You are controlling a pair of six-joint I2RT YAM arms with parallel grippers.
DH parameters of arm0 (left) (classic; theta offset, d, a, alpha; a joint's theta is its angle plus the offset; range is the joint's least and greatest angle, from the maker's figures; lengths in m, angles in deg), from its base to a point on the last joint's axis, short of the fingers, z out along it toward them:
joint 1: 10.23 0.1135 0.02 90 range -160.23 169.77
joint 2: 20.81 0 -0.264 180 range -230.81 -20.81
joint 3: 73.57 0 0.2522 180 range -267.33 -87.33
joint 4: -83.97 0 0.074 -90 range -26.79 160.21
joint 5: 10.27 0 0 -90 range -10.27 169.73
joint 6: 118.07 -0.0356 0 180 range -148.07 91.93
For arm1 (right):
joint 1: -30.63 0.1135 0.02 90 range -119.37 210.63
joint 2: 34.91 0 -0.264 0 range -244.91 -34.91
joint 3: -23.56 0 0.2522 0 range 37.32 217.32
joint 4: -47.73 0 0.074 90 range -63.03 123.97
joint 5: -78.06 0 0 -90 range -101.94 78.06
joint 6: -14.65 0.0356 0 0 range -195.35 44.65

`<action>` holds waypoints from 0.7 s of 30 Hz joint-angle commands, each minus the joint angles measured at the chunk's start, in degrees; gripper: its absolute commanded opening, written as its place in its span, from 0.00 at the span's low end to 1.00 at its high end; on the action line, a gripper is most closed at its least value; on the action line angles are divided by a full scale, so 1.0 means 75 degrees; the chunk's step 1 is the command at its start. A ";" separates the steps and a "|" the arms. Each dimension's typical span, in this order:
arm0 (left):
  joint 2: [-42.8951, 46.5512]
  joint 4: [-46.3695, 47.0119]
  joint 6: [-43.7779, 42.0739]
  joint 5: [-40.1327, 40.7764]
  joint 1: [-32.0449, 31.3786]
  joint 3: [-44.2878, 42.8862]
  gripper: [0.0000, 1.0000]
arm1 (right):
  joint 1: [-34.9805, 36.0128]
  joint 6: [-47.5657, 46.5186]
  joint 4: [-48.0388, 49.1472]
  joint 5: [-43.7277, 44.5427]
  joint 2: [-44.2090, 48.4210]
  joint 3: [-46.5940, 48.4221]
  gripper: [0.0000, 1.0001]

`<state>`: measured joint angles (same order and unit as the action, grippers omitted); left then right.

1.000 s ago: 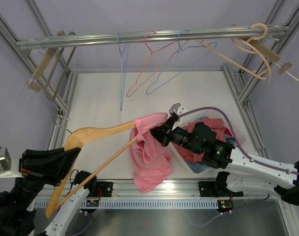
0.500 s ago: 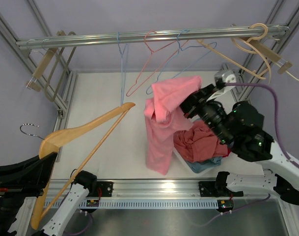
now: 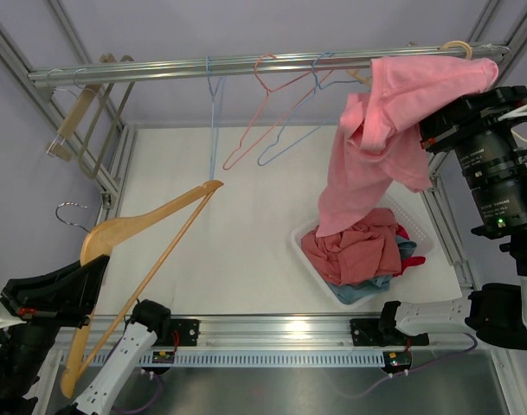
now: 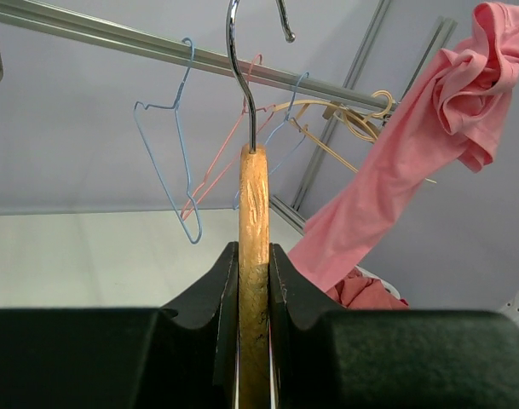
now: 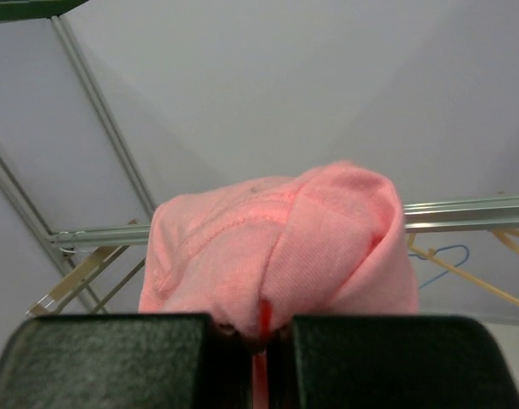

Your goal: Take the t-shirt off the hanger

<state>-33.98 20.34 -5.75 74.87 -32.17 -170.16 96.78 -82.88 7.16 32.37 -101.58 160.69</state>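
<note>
Right gripper [image 5: 261, 334]: jaws pinched almost together on a bunched fold of the pink t-shirt [image 3: 380, 143]. In the wrist view the cloth bulges above the fingers.
The shirt hangs free from that pinch, high on the right by the rail [image 3: 246, 64]. Its tail trails down toward the basket [image 3: 298, 240] of other clothes; I cannot tell whether it touches them. No part of it lies on the wooden hanger [image 3: 146, 226].
Left gripper [image 4: 253, 285]: jaws narrow, clamped on the hanger's neck just under the metal hook. The hanger is bare, on the left, well apart from the shirt.
Handling, judged: thin knit, light and wholly limp. It drapes rather than holding shape, so it could slide out of a shallow pinch. The best hold is a thick gathered fold, or the seamed collar or shoulder, deep between the pads. It is not fragile; the risk is snagging on the rail.
</note>
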 commanded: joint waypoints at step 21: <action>-0.0400 0.0461 -0.0129 0.0344 -0.0040 0.0145 0.00 | -0.0031 0.4413 -0.1762 0.2986 0.3990 -0.7646 0.00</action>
<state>-34.96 20.06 -5.83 76.31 -32.23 -168.41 96.72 -69.96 2.57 48.90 -74.50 108.46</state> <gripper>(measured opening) 0.176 0.050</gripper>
